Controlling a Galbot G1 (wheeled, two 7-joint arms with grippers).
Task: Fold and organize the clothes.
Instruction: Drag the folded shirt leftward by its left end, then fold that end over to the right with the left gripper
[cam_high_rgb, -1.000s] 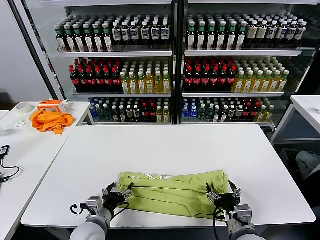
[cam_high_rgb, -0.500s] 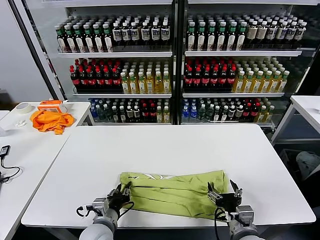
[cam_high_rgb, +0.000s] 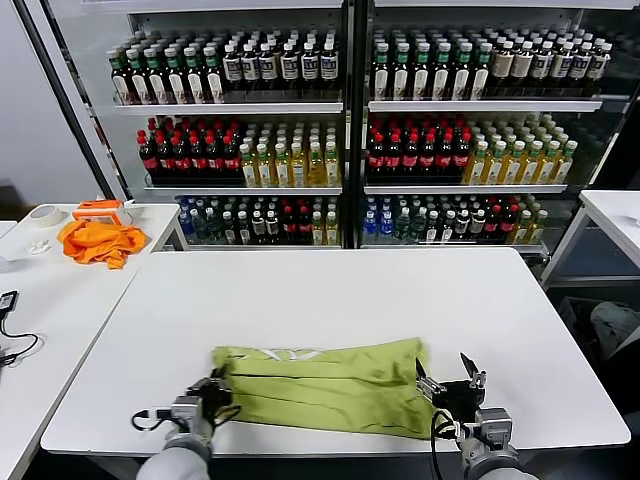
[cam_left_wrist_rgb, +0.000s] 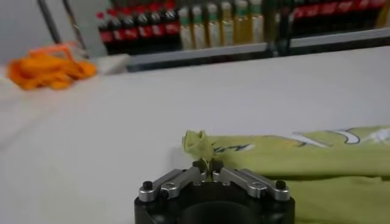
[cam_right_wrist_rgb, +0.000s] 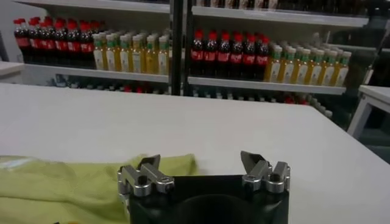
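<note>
The lime-green T-shirt lies folded into a long band across the near part of the white table. My left gripper is at the band's left end. In the left wrist view it is shut on a bunched corner of the T-shirt. My right gripper sits at the band's right end, open and empty. In the right wrist view it has its fingers spread wide, with the T-shirt's edge beside one finger.
An orange cloth and a tape roll lie on the side table at left. Drink shelves stand behind the table. Another white table stands at far right.
My left gripper has shut on the T-shirt's left corner and drawn back to the left. The whole band has slid left, away from the open right gripper.
</note>
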